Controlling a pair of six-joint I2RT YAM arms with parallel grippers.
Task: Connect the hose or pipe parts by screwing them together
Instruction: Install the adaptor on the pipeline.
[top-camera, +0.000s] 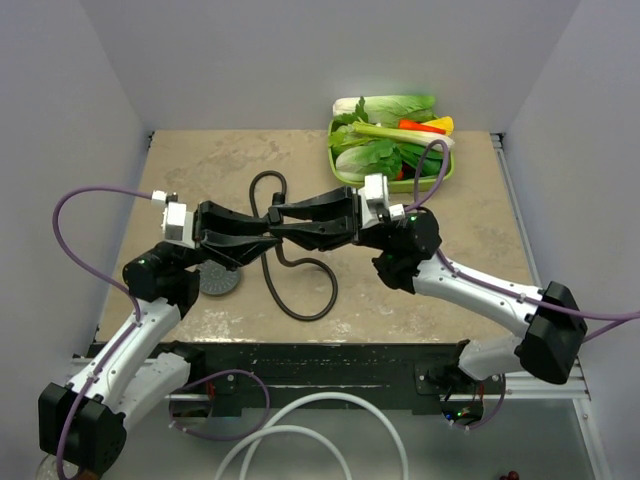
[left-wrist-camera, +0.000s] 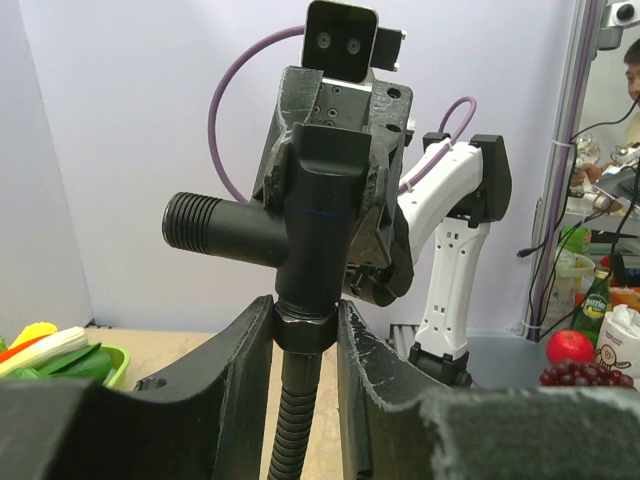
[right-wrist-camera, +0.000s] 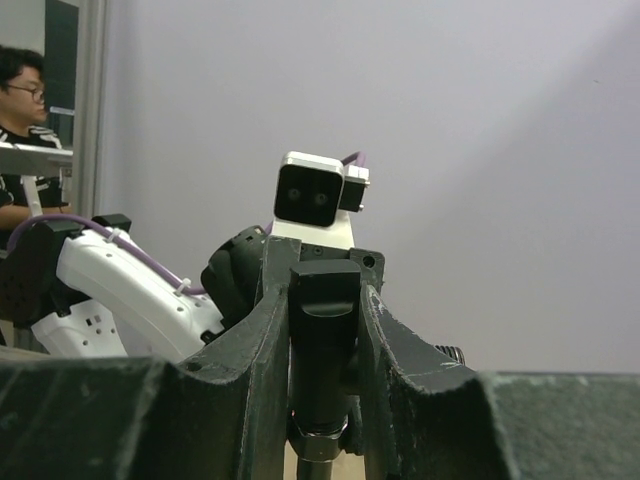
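Note:
Above the table's middle, my two grippers meet tip to tip. My right gripper (right-wrist-camera: 323, 300) is shut on the body of the small black T-shaped fitting (left-wrist-camera: 320, 210), whose threaded side arm (left-wrist-camera: 200, 222) sticks out left in the left wrist view. Just below it, my left gripper (left-wrist-camera: 305, 318) is shut on the nut (left-wrist-camera: 303, 325) at the end of the thin black hose (left-wrist-camera: 290, 420). The nut sits against the fitting's lower end. The hose (top-camera: 300, 312) loops over the table. The grey shower head's disc (top-camera: 220, 281) lies half hidden under my left arm.
A green tray (top-camera: 446, 172) of vegetables stands at the back right, close behind the right wrist. Thick white hose (top-camera: 300, 420) coils in front of the table's near edge. Walls close in the left, right and back.

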